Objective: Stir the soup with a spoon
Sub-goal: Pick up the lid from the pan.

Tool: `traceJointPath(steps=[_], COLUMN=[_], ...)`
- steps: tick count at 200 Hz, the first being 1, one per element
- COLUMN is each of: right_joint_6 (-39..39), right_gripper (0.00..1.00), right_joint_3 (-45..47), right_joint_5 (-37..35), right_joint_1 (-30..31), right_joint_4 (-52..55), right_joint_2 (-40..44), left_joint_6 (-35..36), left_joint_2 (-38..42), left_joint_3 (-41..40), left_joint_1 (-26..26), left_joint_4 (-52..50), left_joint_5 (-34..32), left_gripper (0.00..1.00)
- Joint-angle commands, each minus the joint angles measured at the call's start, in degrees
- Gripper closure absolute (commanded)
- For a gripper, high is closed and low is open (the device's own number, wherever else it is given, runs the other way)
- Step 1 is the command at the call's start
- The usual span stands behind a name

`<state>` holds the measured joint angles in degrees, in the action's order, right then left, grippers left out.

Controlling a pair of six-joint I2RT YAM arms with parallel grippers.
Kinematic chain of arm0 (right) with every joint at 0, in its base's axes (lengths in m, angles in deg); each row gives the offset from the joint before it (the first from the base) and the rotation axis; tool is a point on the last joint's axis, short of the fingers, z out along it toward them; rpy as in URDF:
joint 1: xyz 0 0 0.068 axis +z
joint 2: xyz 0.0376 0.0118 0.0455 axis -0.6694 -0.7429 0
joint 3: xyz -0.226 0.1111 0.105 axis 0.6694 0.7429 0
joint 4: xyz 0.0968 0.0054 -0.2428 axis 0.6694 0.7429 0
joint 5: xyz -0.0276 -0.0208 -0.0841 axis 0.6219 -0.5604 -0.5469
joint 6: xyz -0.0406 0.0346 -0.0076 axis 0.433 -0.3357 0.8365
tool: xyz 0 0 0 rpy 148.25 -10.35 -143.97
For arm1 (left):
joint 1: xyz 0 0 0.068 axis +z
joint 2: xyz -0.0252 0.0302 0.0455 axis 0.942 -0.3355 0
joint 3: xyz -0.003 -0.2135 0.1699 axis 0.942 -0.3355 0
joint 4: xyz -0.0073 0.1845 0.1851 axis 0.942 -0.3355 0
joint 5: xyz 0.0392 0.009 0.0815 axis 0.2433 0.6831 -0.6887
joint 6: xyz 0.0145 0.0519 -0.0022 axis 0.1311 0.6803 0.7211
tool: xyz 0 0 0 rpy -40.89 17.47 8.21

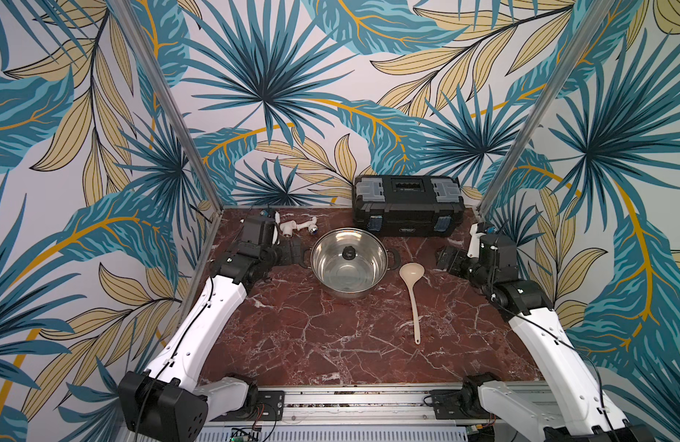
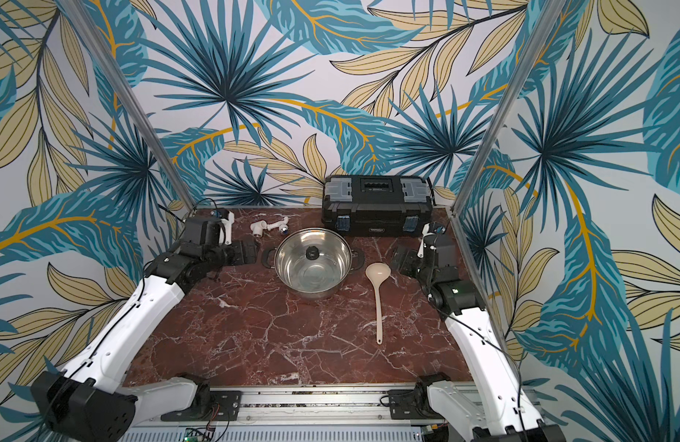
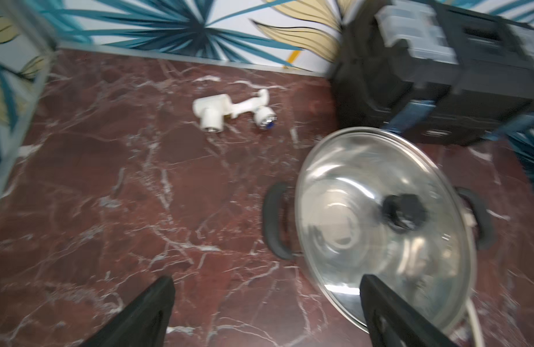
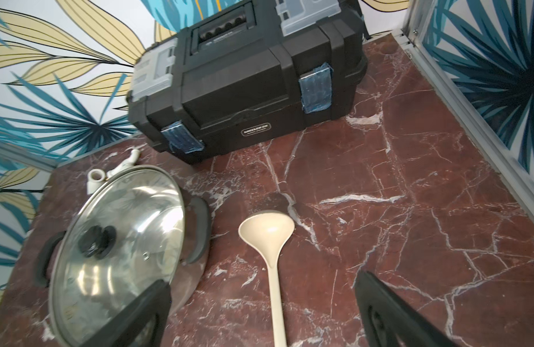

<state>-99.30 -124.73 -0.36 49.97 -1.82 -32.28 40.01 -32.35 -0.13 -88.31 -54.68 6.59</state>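
Note:
A steel pot (image 1: 348, 268) (image 2: 313, 268) with a glass lid (image 3: 379, 225) and black knob (image 4: 96, 241) stands at mid-table, towards the back. No soup can be seen; through the lid only shiny steel shows. The cream spoon (image 1: 413, 298) (image 2: 377, 294) (image 4: 273, 270) lies flat to the right of the pot, bowl up and away from me, handle towards the front edge. My left gripper (image 1: 298, 254) (image 3: 267, 282) hangs open beside the pot's left handle. My right gripper (image 1: 445, 260) (image 4: 264, 281) is open to the right of the spoon's bowl, holding nothing.
A black toolbox (image 1: 409, 204) (image 4: 244, 81) stands against the back wall behind the pot. A white pipe fitting (image 1: 298, 227) (image 3: 232, 111) lies at the back left. Aluminium posts and patterned walls close in the red marble table (image 1: 311, 336) on three sides.

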Motion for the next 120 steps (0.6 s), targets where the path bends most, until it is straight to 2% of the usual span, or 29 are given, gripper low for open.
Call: traceJointPath(steps=[1, 31, 55, 85, 105, 120], right_joint_6=[-1.94, -3.22, -3.93, -4.25, -4.25, -4.23], right_gripper=[0.01, 0.0, 0.01, 0.0, 0.01, 0.01], right_joint_3=[-1.51, -2.92, -3.12, -2.66, -2.04, -1.55], right_joint_5=[1.93, 1.23, 1.27, 1.27, 0.85, 0.67], right_joint_1=[1.33, 2.12, 2.34, 2.52, 2.54, 2.52], right_joint_4=[6.14, 8.93, 9.76, 10.73, 11.07, 11.13], right_joint_2=[1.84, 2.66, 2.96, 3.31, 3.85, 4.26], left_joint_6=[0.52, 1.13, 0.81, 0.75, 1.25, 1.15], left_joint_2=[-5.61, -15.28, -22.57, -30.57, -34.74, -37.11], left_joint_3=[7.04, 16.34, 23.12, 30.62, 34.7, 36.87], left_joint_1=[-4.79, -12.39, -16.57, -18.81, -19.42, -19.5], left_joint_4=[-10.05, -12.85, -14.15, -16.48, -18.13, -18.82], left_joint_5=[3.43, -0.19, -4.11, -6.28, -8.22, -8.43], left_gripper=[0.0, 0.01, 0.07, 0.16, 0.27, 0.3])
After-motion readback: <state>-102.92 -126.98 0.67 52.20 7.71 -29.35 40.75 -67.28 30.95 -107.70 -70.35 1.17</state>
